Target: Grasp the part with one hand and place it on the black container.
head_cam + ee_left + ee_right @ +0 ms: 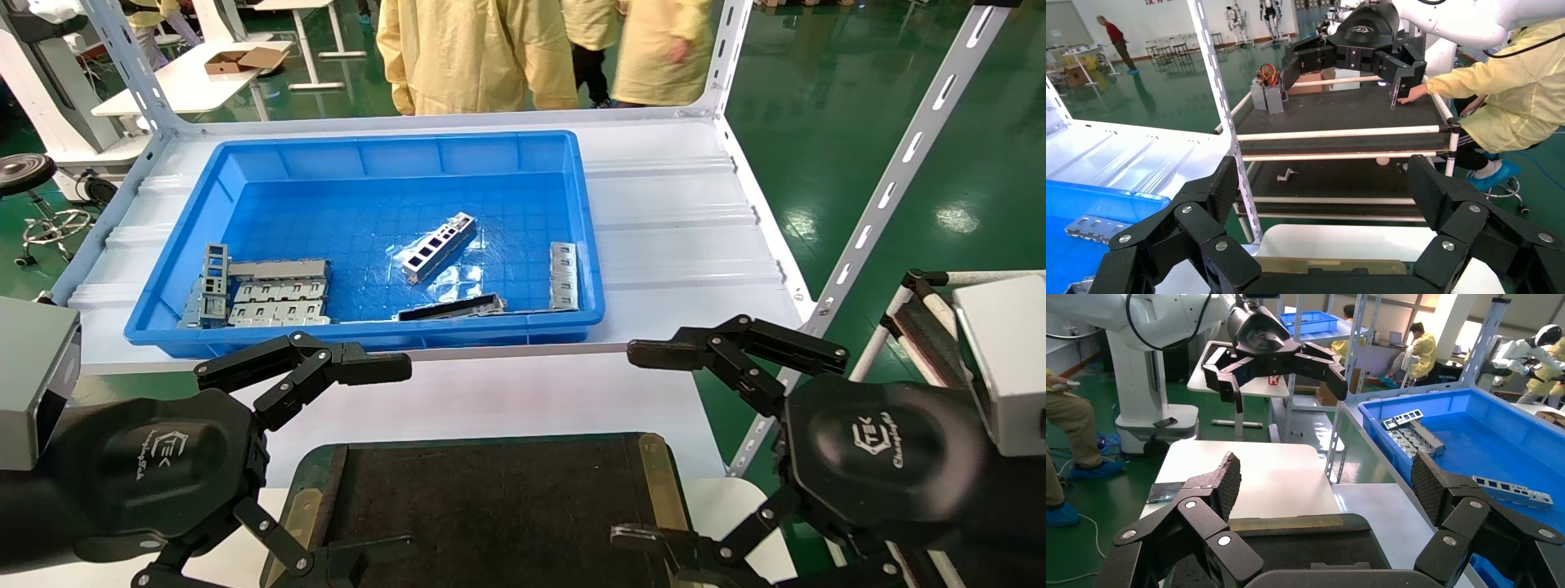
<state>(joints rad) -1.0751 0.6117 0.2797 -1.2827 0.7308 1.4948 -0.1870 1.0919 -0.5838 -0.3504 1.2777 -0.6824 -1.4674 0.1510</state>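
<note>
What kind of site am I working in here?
Likely a factory or robot-testing floor: green glossy floor, a blue bin of sheet-metal parts on slotted-steel shelving, workers in yellow gowns, and other robots nearby.

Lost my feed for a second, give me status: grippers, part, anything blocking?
Left gripper and right gripper open, empty, flanking the black container. Part lies loose in the blue bin. Nothing blocking.

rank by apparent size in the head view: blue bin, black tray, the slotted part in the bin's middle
1. blue bin
2. black tray, partly cut off and nearer the camera, so unsure
3. slotted part
</note>
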